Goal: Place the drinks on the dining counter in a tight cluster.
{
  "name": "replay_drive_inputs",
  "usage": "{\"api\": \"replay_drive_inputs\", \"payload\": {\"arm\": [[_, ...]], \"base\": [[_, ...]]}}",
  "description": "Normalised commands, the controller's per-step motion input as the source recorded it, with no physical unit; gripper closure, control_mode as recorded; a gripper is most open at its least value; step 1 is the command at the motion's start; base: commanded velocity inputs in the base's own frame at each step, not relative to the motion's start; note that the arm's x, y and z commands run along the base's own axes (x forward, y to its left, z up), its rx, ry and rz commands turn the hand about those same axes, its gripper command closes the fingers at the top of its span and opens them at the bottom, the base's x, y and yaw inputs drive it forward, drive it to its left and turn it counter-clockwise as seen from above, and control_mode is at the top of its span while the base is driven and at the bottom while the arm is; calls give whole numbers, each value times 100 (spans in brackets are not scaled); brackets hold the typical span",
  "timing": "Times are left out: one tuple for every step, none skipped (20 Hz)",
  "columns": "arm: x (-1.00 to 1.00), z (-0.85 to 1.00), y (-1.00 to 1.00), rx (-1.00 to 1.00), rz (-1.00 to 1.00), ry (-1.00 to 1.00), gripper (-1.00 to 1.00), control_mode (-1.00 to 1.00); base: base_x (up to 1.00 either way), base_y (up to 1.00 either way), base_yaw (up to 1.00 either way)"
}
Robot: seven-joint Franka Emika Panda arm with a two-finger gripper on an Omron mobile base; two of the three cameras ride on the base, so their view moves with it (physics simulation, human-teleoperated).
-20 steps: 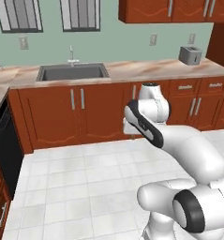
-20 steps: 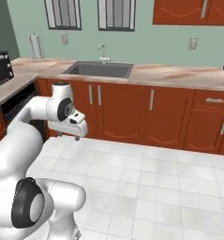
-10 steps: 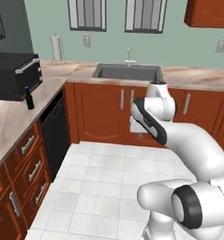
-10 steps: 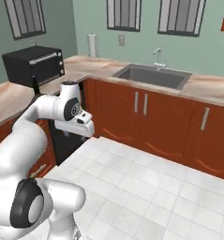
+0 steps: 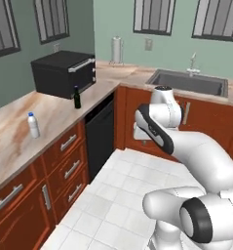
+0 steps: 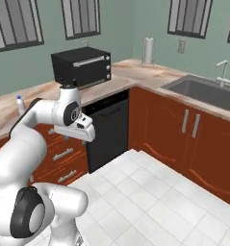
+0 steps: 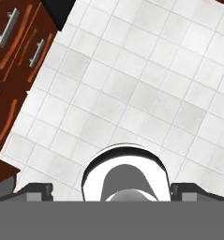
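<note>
Claw (image 7: 111, 190) is wide open, empty, aimed at floor tiles - white bottle (image 5: 33, 125) and green one (image 5: 77, 97) sit far left on the counter (image 5: 10, 141) - reaching could clip the oven (image 5: 64, 73)

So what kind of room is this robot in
A home-style kitchen, rendered rather than real. A steel sink with a tap is set into the pale marble counter, a black toaster oven stands in the corner, and reddish-brown cabinets with metal handles run beneath.
</note>
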Motion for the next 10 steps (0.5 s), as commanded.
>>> {"api": "replay_drive_inputs", "payload": {"arm": [[0,0,0,0,0,0,-100,100],[0,0,0,0,0,0,-100,100],[0,0,0,0,0,0,-100,100],[0,0,0,0,0,0,-100,100],[0,0,0,0,0,0,-100,100],[0,0,0,0,0,0,-100,100],[0,0,0,0,0,0,-100,100],[0,0,0,0,0,0,-100,100],[0,0,0,0,0,0,-100,100],[0,0,0,0,0,0,-100,100]], "base": [[74,0,45],[75,0,43],[75,0,43],[76,0,43],[76,0,43],[78,0,41],[77,0,42],[77,0,43],[77,0,43],[77,0,42]]}}
